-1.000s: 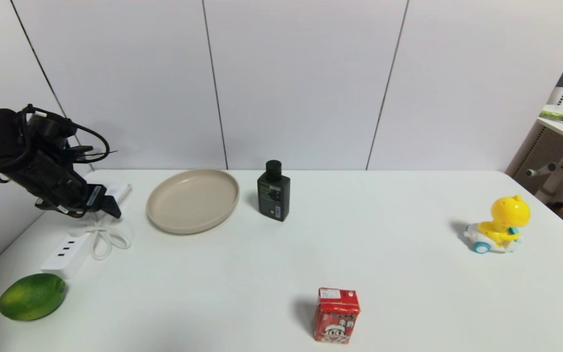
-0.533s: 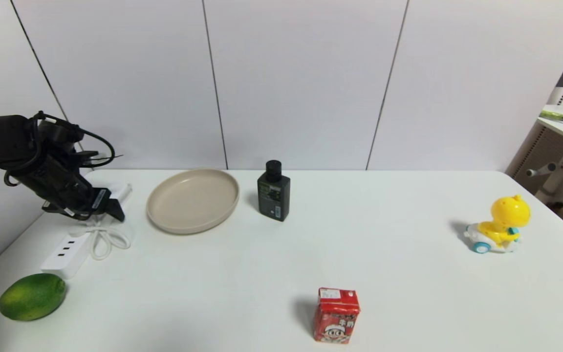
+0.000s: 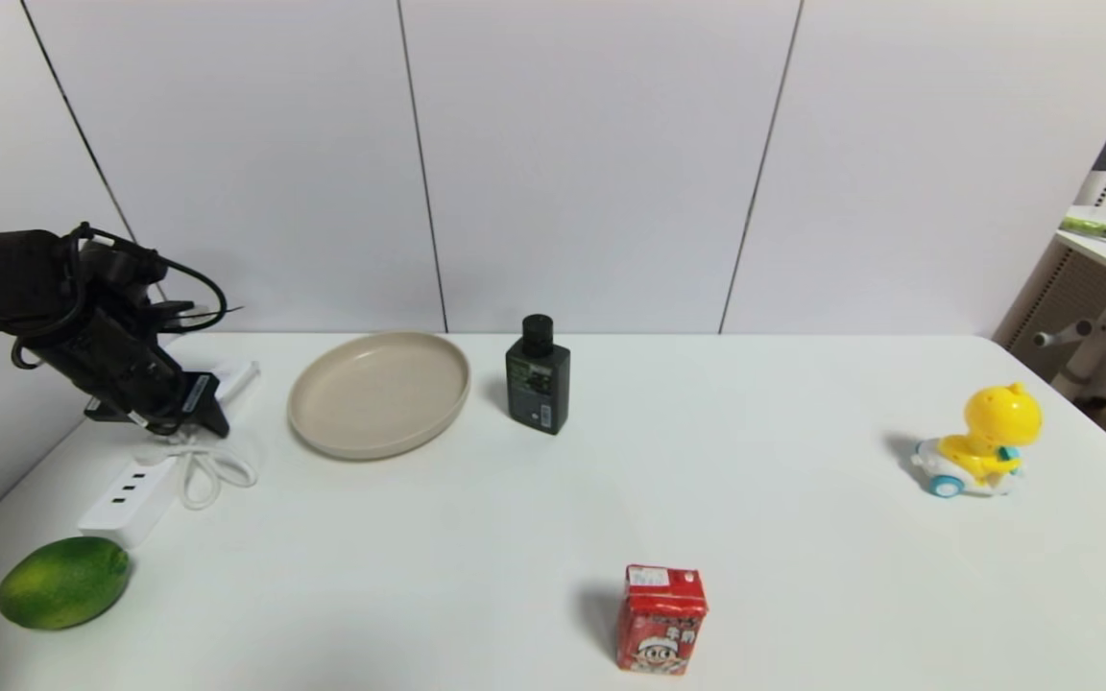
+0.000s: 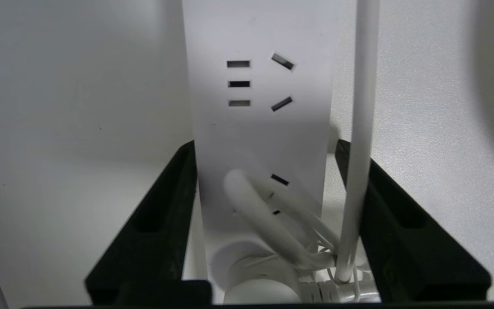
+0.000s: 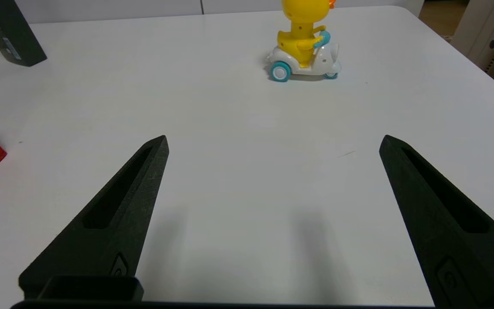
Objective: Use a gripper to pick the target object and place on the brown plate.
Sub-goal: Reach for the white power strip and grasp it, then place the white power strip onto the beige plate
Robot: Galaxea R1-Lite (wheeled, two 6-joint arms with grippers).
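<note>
The white power strip (image 3: 126, 494) lies on the table at the far left, left of the beige plate (image 3: 378, 393), with its looped cord (image 3: 212, 470) beside it. My left gripper (image 3: 203, 413) is low over the strip's middle. In the left wrist view the strip (image 4: 260, 86) runs between the black fingers of the left gripper (image 4: 264, 146). One finger touches the strip's edge. The other stands a little off, with the cord (image 4: 360, 128) between it and the strip. The jaws are open around it. My right gripper (image 5: 272, 143) is wide open and empty, out of the head view.
A green fruit (image 3: 63, 581) lies near the strip's front end. A dark bottle (image 3: 538, 376) stands right of the plate. A red carton (image 3: 661, 619) is at the front centre. A yellow toy on a scooter (image 3: 980, 441) is at the right and also shows in the right wrist view (image 5: 305, 43).
My left gripper has come down and slightly right onto the strip's middle. The strip, the plate and the right arm have not moved.
</note>
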